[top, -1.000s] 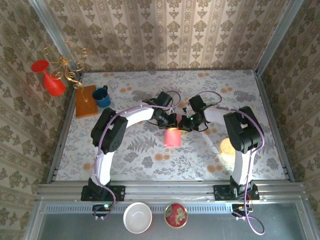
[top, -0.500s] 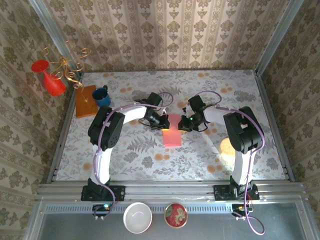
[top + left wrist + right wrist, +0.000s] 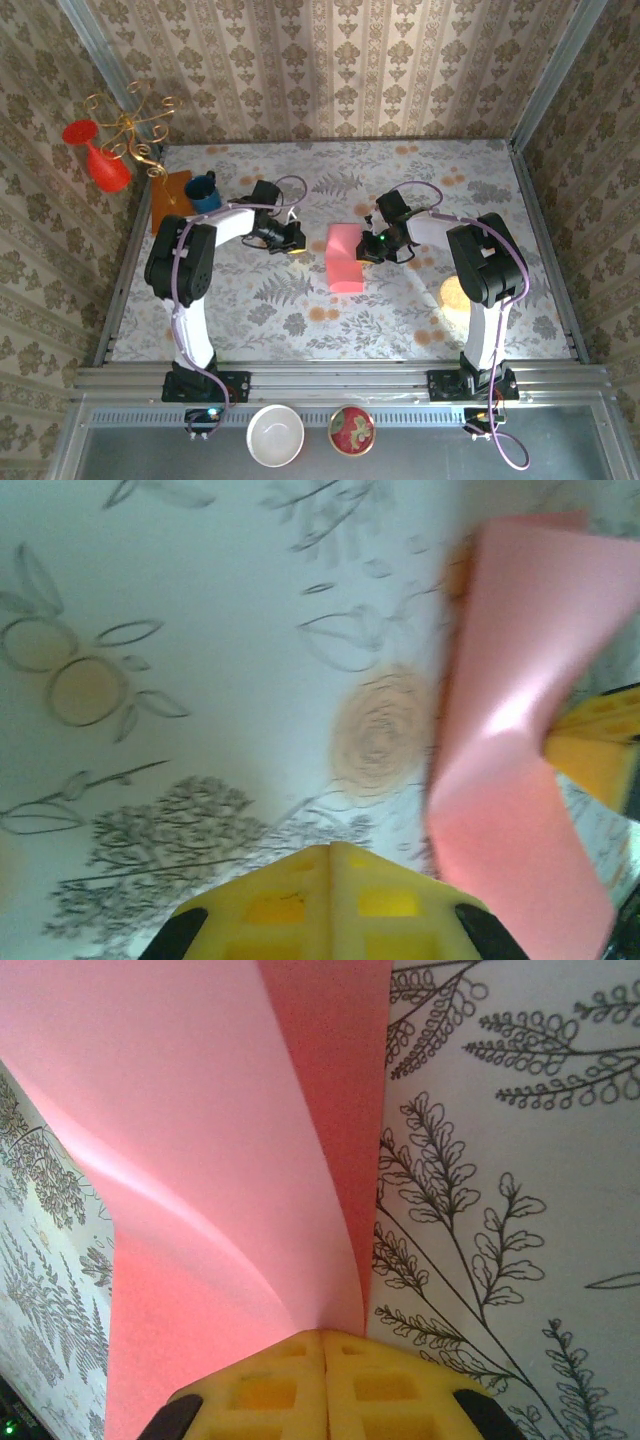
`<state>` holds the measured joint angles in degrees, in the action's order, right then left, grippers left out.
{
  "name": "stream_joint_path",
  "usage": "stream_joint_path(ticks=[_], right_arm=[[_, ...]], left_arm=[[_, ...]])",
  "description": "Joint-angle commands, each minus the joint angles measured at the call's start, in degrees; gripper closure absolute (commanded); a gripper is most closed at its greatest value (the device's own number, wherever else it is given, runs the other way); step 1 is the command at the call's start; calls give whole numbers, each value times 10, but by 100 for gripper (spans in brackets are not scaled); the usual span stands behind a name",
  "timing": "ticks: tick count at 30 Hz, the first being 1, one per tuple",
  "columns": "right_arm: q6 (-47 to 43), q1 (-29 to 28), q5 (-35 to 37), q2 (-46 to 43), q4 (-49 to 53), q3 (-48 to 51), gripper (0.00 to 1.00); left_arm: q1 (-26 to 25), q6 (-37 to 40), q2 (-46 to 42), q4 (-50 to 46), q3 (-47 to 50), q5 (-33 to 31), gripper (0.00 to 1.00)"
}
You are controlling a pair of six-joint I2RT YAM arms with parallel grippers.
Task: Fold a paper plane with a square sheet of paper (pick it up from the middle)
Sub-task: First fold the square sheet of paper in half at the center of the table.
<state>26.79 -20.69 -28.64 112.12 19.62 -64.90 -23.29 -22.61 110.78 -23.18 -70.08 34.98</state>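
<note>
The salmon-pink square sheet of paper [image 3: 346, 259] lies mid-table as an upright rectangle, bent into two layers. My right gripper [image 3: 366, 247] is shut on its right edge. In the right wrist view the yellow fingertips [image 3: 322, 1345] pinch the sheet of paper [image 3: 200, 1160], which curves up and away from them. My left gripper [image 3: 291, 243] sits to the left of the paper, apart from it, shut with nothing in it. In the left wrist view its closed gripper [image 3: 333, 865] hovers over the tablecloth, with the paper [image 3: 515, 730] at the right.
A blue mug [image 3: 204, 192] and an orange-brown board [image 3: 168, 203] stand at the back left. A red vase [image 3: 101, 160] and a gold wire stand [image 3: 132, 126] are by the left wall. Two bowls [image 3: 276, 435] sit below the table's near rail.
My left gripper has drawn away to the left from the paper. The paper has dropped from a short raised fold into a longer, flatter rectangle. The right gripper has stayed put.
</note>
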Motion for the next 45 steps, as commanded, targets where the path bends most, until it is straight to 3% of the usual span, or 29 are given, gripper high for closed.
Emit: stream_joint_path(ticks=[1, 6, 11, 18, 26, 29, 34, 40, 45], right_arm=[[-4, -6, 137, 67, 108, 42, 91], [-7, -6, 140, 82, 126, 34, 91], [-8, -6, 141, 86, 129, 31, 91], [-8, -5, 152, 91, 141, 27, 91], [-2, -2, 141, 85, 142, 29, 91], [0, -2, 134, 82, 140, 30, 91], [6, -2, 122, 82, 134, 32, 91], [12, -2, 117, 83, 126, 37, 91], [12, -2, 121, 85, 127, 38, 91]], left_arm=[[-46, -24, -22, 62, -4, 37, 93], [-82, -66, 37, 125, -33, 67, 93], [-97, -67, 83, 109, -71, 54, 93], [-56, -49, 108, 65, -59, 5, 93], [16, -25, 42, 37, -5, -36, 94], [2, -34, 8, 57, -10, -16, 94], [-61, -95, 14, 182, -12, 13, 93], [-92, -112, 90, 164, -71, 15, 93], [-69, -114, 121, 159, -73, 6, 93]])
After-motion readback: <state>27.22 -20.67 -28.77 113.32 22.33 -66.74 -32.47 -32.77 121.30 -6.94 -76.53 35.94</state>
